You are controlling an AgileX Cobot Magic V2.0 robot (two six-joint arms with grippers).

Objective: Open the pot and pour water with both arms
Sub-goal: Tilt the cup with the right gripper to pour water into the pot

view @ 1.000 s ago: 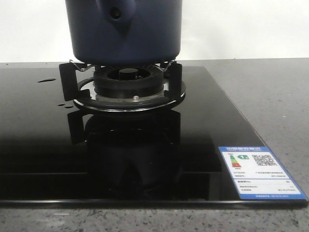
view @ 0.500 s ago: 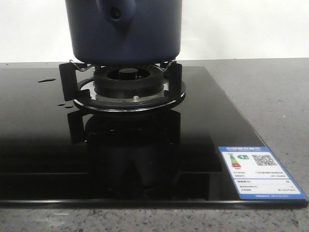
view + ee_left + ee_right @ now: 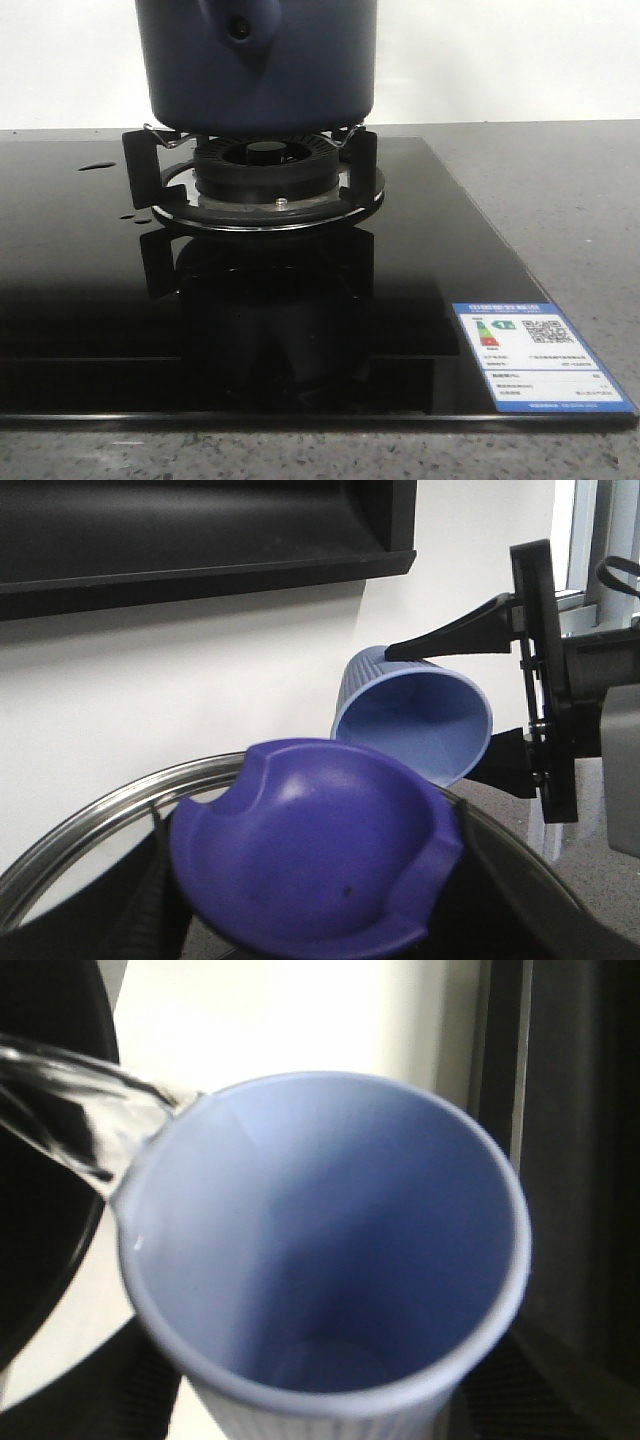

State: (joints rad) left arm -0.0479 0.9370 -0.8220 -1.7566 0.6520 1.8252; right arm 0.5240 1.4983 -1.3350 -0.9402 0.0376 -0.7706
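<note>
Nothing has moved in the front view since a second ago: the pot (image 3: 258, 65) sits in the same spot on the burner stand (image 3: 255, 180) of the black glass hob (image 3: 90, 320), its handle bracket with the round hole facing the camera. The hob lies on the grey speckled worktop (image 3: 560, 200), with a few drops on the glass at the left and an energy label (image 3: 535, 358) at its near right corner.

In the left wrist view, a purple lid knob (image 3: 310, 865) fills the foreground over a glass lid with a steel rim (image 3: 90, 825); the left gripper holds the knob between its black fingers.

The right gripper (image 3: 500, 695) clamps the pale blue ribbed cup (image 3: 410, 720), one black finger above and one below it. The cup is tipped on its side, mouth open toward the camera, and water is pouring out over its rim.
</note>
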